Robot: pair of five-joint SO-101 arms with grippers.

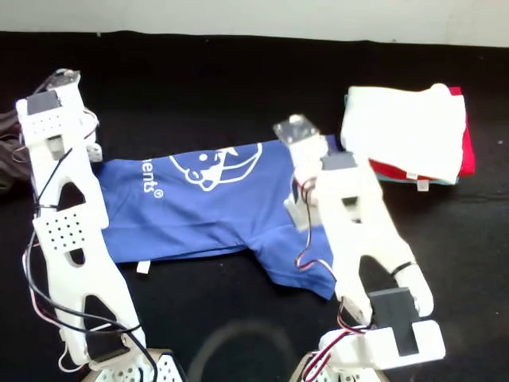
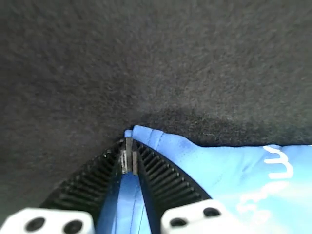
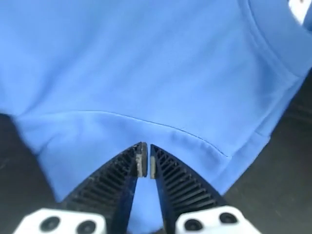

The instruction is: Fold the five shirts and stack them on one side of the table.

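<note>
A blue shirt (image 1: pixel 207 207) with a white print lies folded in half lengthwise across the middle of the black table (image 1: pixel 199 87). My left gripper (image 1: pixel 94 155) is at the shirt's left end. In the left wrist view it (image 2: pixel 129 157) is shut on a hemmed corner of the blue shirt (image 2: pixel 219 170). My right gripper (image 1: pixel 299 137) is over the shirt's far right part. In the right wrist view it (image 3: pixel 145 163) is shut with its tips on the blue shirt (image 3: pixel 146 63), beside a seam.
A stack of folded shirts (image 1: pixel 406 127) sits at the back right, white on top with red and teal edges under it. A dark cloth (image 1: pixel 9 151) lies at the left edge. The table's far strip and front middle are bare.
</note>
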